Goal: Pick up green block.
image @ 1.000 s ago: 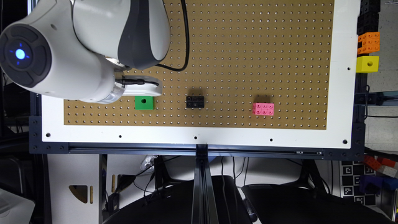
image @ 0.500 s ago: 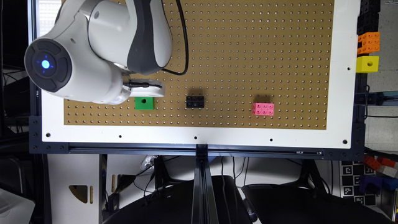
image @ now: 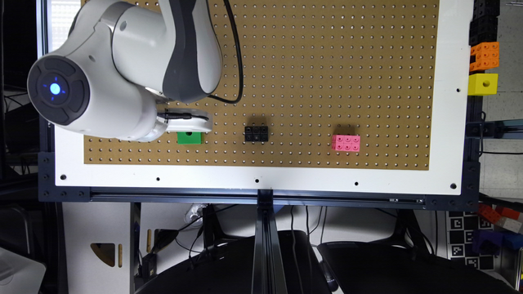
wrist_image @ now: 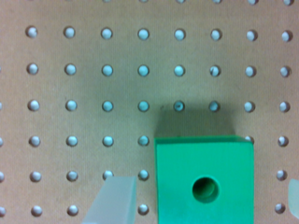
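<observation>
So the green block (wrist_image: 204, 179) sits flat on the pegboard (wrist_image: 93, 70), directly under the gripper (wrist_image: 205, 198), hole face up. In the wrist view one translucent fingertip (wrist_image: 114, 200) pokes in on one side of the cube and a sliver of the other finger shows at the far edge of the frame, so the jaws stand apart with the block between them. Neither finger looks to be touching it: there's a visible strip of board between the near finger and the cube's side.

What matters here is centering. The block looks roughly between the fingers, maybe a bit nearer the first one, though the second is mostly cut off, so I can't say for sure. It's a cube, so no long axis to worry about, and its sides look square to the fingers.

From the exterior view the white gripper (image: 186, 122) overlaps the top edge of the green block (image: 189, 137). The black brick (image: 256, 133) and pink brick (image: 346, 143) sit off to the side, well apart from it.

My guess is it needs to go a touch lower and then close.
</observation>
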